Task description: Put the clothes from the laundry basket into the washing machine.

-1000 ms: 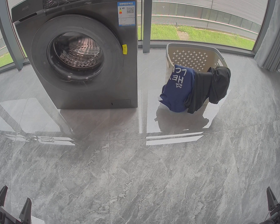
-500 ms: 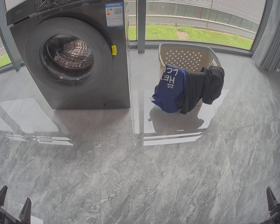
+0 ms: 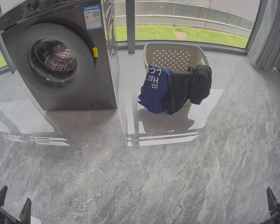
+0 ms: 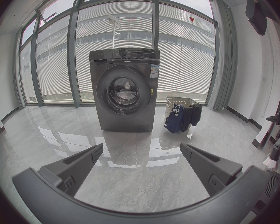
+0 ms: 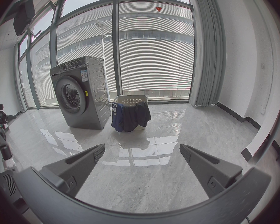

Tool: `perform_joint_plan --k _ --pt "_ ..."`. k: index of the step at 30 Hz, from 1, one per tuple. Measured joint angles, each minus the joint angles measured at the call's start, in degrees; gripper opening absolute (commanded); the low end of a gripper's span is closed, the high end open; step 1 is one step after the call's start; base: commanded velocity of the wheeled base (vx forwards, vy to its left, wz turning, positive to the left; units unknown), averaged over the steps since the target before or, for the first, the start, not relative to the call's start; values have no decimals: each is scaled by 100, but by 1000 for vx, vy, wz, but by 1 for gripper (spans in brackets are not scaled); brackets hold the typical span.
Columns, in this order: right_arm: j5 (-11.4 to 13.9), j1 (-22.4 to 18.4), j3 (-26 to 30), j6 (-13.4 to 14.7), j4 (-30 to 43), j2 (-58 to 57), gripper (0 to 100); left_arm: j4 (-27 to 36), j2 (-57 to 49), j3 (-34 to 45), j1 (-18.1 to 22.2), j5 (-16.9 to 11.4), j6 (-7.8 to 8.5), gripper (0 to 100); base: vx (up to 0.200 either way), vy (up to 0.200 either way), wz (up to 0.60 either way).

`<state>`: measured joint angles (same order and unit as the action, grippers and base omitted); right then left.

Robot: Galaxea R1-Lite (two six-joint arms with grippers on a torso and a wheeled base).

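Shows a dark grey washing machine (image 3: pixel 62 87) standing on a glossy grey tiled floor (image 3: pixel 146 178) before tall windows (image 3: pixel 189 13), steel drum (image 3: pixel 54 59) visible through the round front. Places a cream laundry basket (image 3: pixel 174 52) just beside the machine, on its right in the head view, apart from it by a strip of floor. Finds two garments draped over the basket's near rim: a blue T-shirt (image 3: pixel 154 89) with white lettering on the side toward the machine, and a black garment (image 3: pixel 189 84) touching it on the other side, both hanging down the basket's front wall nearly to the floor. Cannot tell whether more clothes lie inside. Notes star-shaped holes across the basket's back wall and a control dial (image 3: pixel 32 5) on the machine's top panel. Catches a grey curtain (image 3: pixel 267 31) at the far right, well apart from the basket. Holds the left gripper (image 4: pixel 140 146) low and near the robot, well back from machine and basket, fingers spread wide with nothing between them. Sets the right gripper (image 5: pixel 141 146) likewise low, well apart from the basket, fingers wide and bare, pointed toward the basket and the clothes.
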<state>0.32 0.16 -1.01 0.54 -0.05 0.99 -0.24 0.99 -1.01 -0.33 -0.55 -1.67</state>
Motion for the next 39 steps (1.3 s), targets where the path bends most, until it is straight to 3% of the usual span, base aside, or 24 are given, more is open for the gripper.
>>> perform_joint_plan --k 6,24,33,39 --pt "0 -5 0 0 5 0 100 0 2 0 -5 1 -7 100 0 0 0" --pt "1 -2 0 1 0 0 100 2 2 0 -2 23 -57 100 200 0 0" --pt "1 -2 0 0 0 0 100 2 2 0 -2 26 -51 100 0 0 0" --pt "0 -2 0 4 0 0 100 0 2 0 0 26 -46 100 0 -200 0"
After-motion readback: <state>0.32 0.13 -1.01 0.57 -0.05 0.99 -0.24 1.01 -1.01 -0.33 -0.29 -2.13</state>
